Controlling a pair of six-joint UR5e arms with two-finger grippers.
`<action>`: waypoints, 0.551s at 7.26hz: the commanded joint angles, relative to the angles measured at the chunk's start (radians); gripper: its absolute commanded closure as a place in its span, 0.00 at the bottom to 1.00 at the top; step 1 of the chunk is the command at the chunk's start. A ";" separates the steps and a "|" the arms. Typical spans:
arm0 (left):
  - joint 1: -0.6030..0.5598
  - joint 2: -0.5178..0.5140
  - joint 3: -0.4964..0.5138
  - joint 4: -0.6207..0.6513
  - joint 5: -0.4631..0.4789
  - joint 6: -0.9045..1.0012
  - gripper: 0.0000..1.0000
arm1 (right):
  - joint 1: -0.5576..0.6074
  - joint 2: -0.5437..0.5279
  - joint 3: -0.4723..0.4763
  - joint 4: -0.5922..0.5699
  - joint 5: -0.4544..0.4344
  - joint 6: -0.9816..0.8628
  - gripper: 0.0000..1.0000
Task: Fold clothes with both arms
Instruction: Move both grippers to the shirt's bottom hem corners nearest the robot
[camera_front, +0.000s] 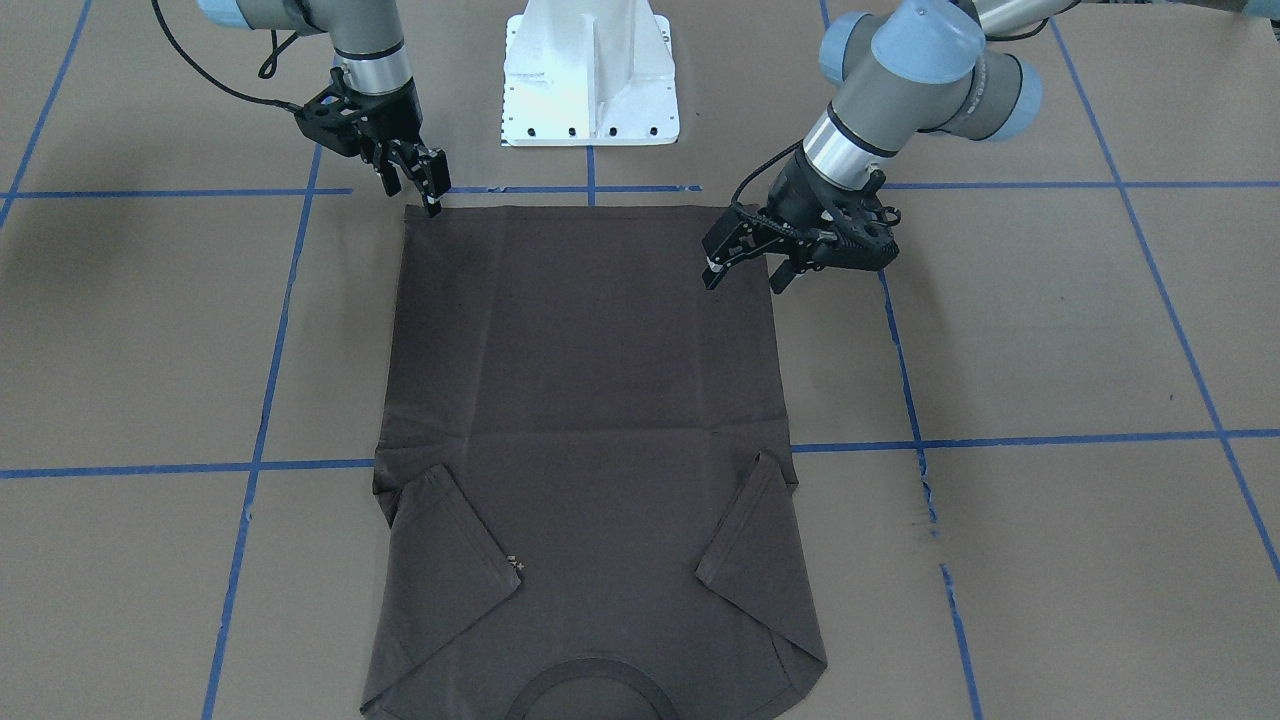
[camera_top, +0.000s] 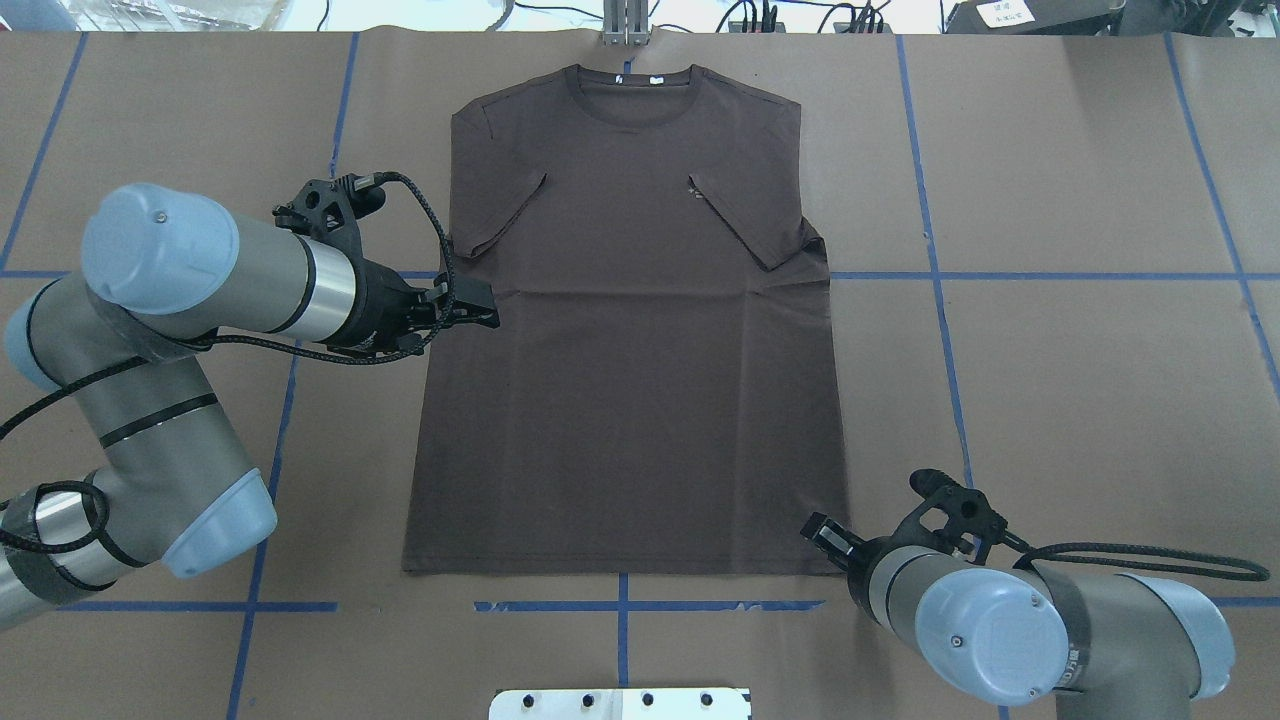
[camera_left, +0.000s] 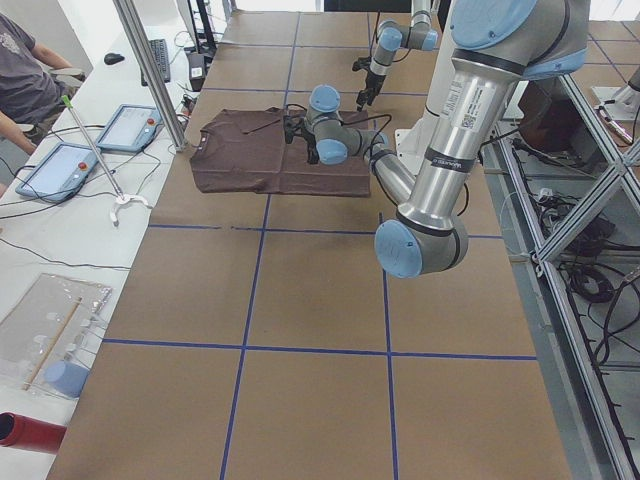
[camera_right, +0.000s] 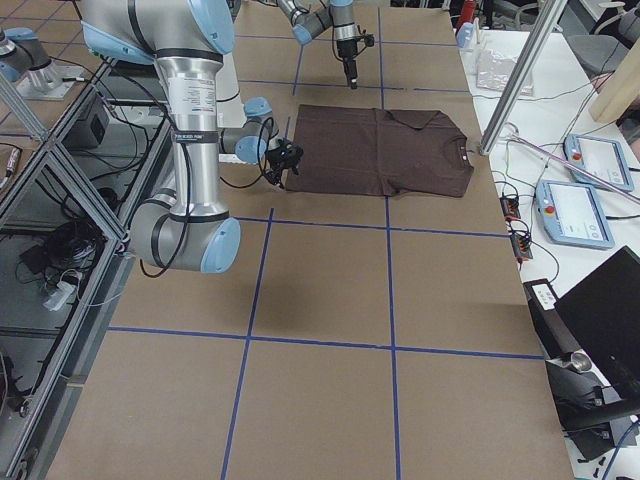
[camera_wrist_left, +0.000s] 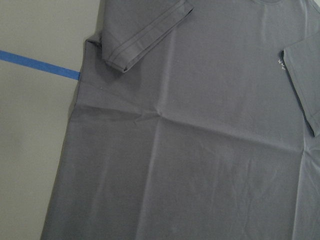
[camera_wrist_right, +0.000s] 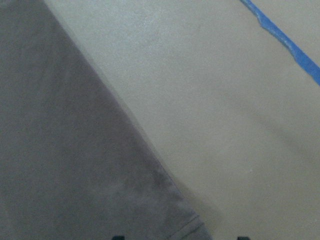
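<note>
The dark brown T-shirt (camera_top: 630, 350) lies flat on the table, collar (camera_top: 628, 82) away from me, both sleeves folded in over the chest. My left gripper (camera_front: 745, 270) is open and hovers over the shirt's left side edge, holding nothing; its wrist view looks down on the folded sleeve (camera_wrist_left: 145, 37) and the cloth. My right gripper (camera_front: 420, 188) stands open at the hem's right corner (camera_top: 843, 570). In the right wrist view that corner (camera_wrist_right: 192, 225) lies between the two fingertips at the bottom edge. Nothing is gripped.
The table is brown paper crossed by blue tape lines (camera_top: 930, 276). My white base plate (camera_front: 590, 90) sits just behind the hem. Beyond the collar end stand a metal pole (camera_left: 150, 70), tablets (camera_left: 130, 128) and a seated person (camera_left: 25, 70).
</note>
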 joint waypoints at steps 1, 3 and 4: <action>0.001 0.000 0.000 0.000 0.000 -0.004 0.01 | -0.008 0.022 -0.058 0.000 0.003 0.005 0.20; 0.001 -0.003 0.001 0.000 0.000 -0.005 0.01 | -0.004 0.021 -0.045 0.000 0.006 0.005 0.31; 0.001 -0.003 0.000 0.000 0.000 -0.005 0.01 | -0.002 0.021 -0.043 0.000 0.006 0.005 0.65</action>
